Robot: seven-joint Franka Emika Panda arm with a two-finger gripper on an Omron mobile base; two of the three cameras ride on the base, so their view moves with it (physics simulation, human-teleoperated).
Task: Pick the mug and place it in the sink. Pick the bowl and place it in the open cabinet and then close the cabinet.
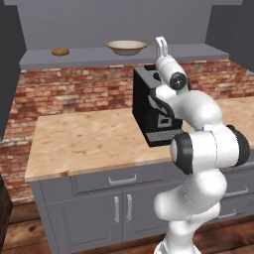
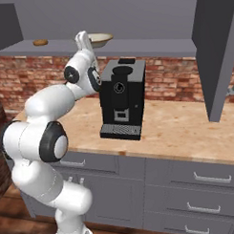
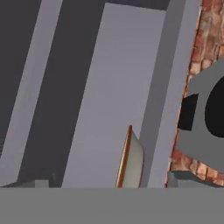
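The arm is seen rising from the base, folded at a dark elbow joint and then reaching up and forward. The wrist is turned upward, so that the claw is pointed nearly straight up at the top of the reach. Its two white fingers are held apart, the jaws standing wide, and nothing is gripped between them.

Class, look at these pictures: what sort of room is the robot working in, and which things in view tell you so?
Most likely a kitchen, a rendered one. A coffee machine stands on a wooden counter over grey drawers, a brick wall behind, and a bowl sits on the shelf of an open wall cabinet.
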